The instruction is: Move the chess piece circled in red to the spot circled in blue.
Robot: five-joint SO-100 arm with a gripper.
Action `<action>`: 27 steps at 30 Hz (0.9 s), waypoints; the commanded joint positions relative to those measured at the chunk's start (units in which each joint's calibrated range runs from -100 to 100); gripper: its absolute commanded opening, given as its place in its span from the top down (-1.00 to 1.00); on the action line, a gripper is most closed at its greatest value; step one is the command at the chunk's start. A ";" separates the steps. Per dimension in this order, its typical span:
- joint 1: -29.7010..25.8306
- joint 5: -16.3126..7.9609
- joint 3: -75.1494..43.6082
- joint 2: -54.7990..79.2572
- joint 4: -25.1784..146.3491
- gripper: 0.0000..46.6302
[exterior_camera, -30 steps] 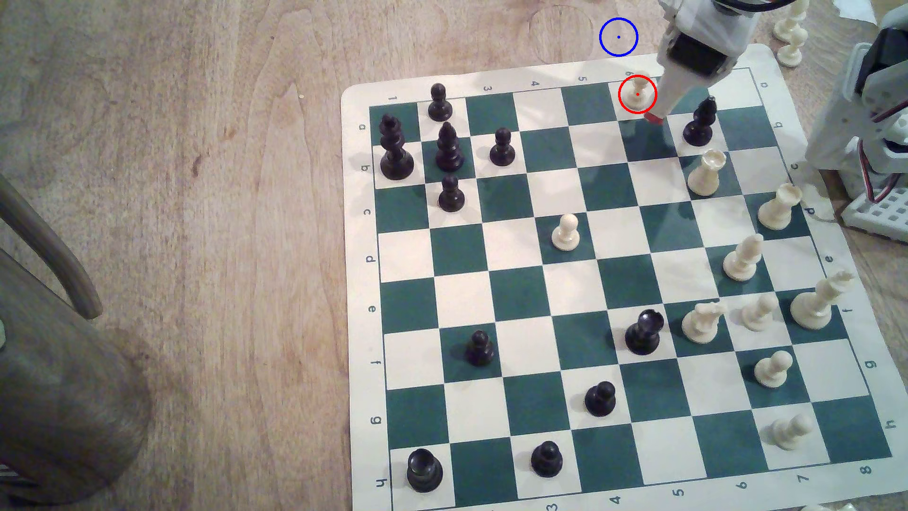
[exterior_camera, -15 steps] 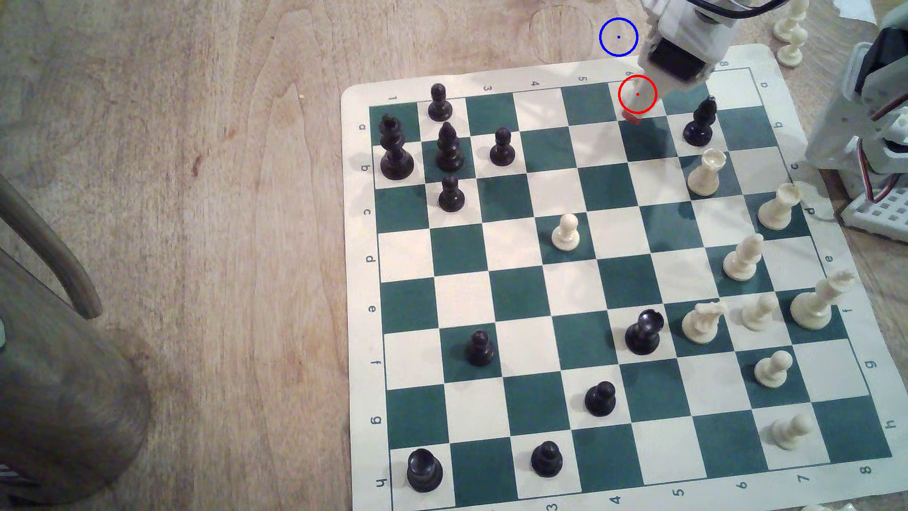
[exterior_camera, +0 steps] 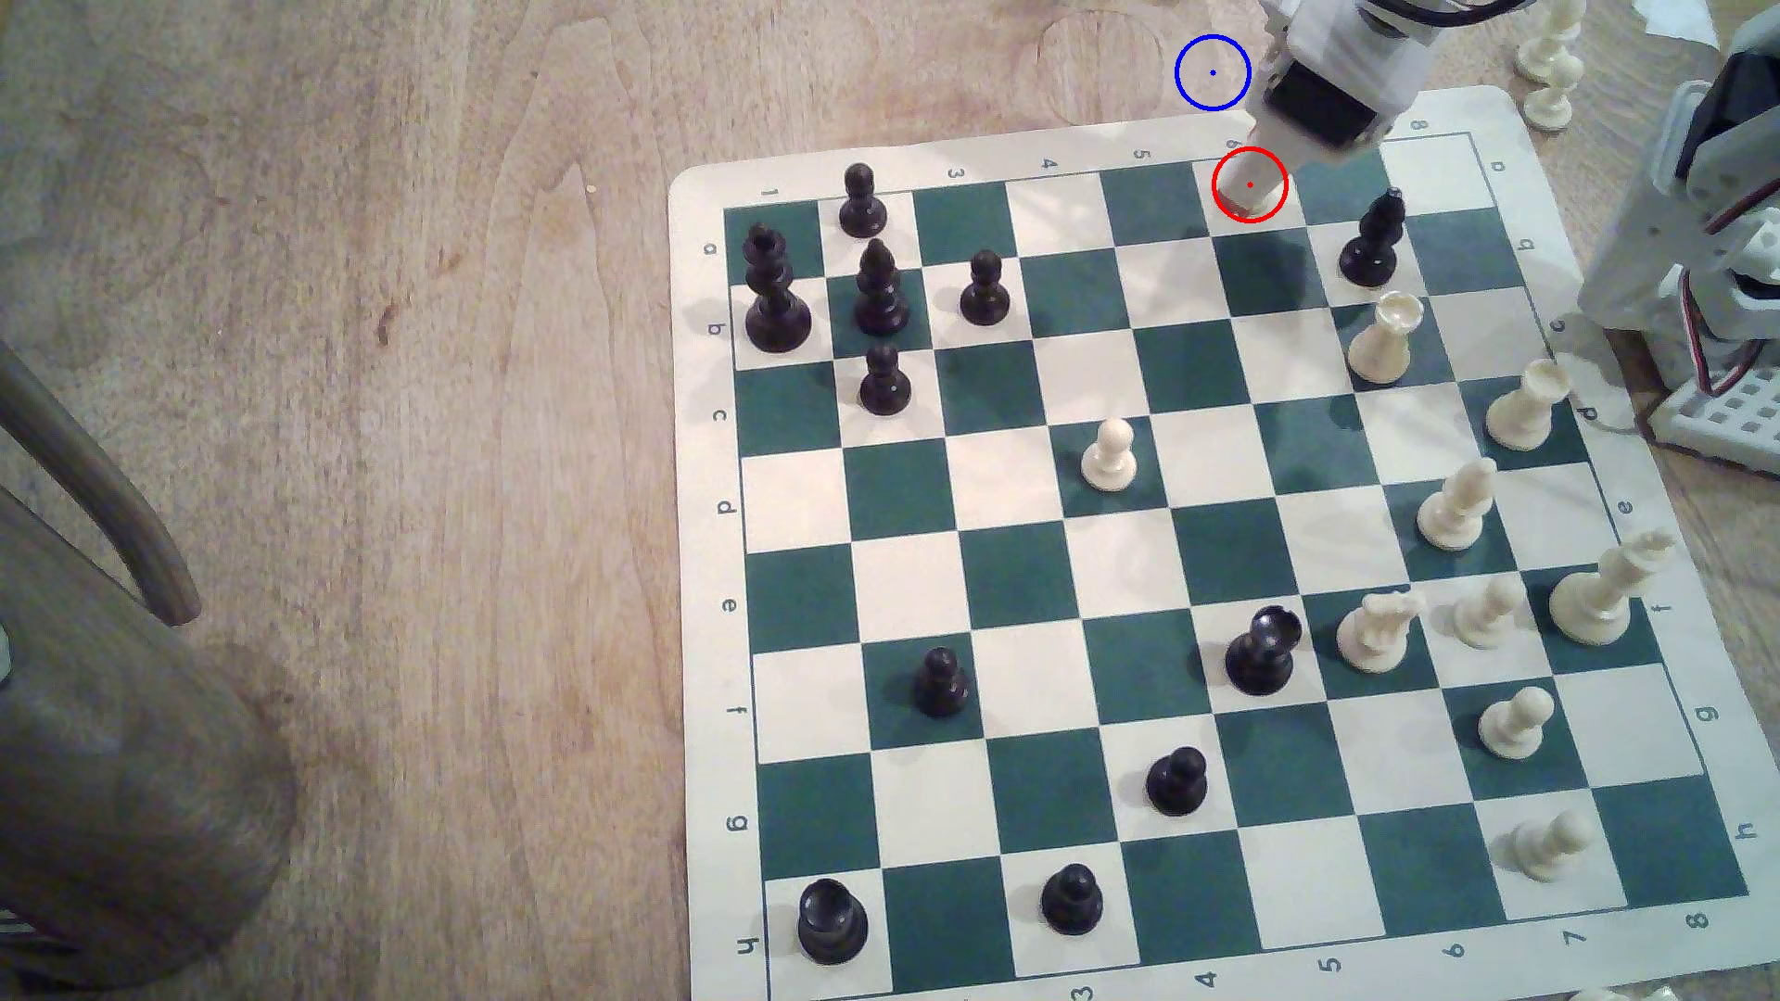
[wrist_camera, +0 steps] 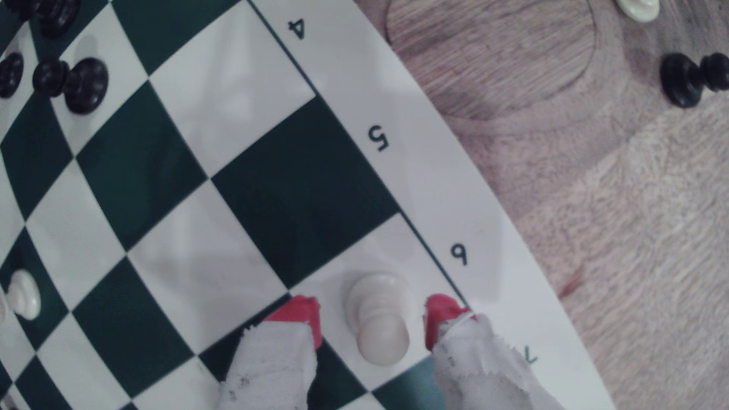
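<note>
Red-tipped, cloth-wrapped fingers (wrist_camera: 300, 315) parted, one either side of the small cream-white plastic pawn (wrist_camera: 378, 315), gaps showing on both sides, nothing gripped. Gripper (wrist_camera: 372, 319) low over a white square by the printed 6 at the far edge of the green-and-white vinyl chess mat (exterior_camera: 703, 481). Pawn upright on that square, ball head and flared base plain in the wrist view; in the exterior view mostly hidden behind the white arm, inside the red ring (exterior_camera: 1249, 185). Mat flat on a light-brown wooden table (exterior_camera: 385, 385) with visible grain. Black plastic pawns (exterior_camera: 1176, 782) toward the mat's left edge, cream pieces (exterior_camera: 1517, 724) along its right edge in the exterior view. Beyond the mat's far edge, bare wood ringed by a thin blue circle (exterior_camera: 1213, 72), near the pawn. Faint round mark on the wood beside it.
</note>
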 commanded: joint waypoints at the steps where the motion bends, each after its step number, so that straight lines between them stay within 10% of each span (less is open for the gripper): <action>1: -0.16 -0.05 -0.03 -0.16 -1.33 0.40; 15: -0.71 -0.34 -0.03 -0.08 -1.74 0.89; 27: -1.10 -0.73 -0.84 -1.95 -0.92 0.91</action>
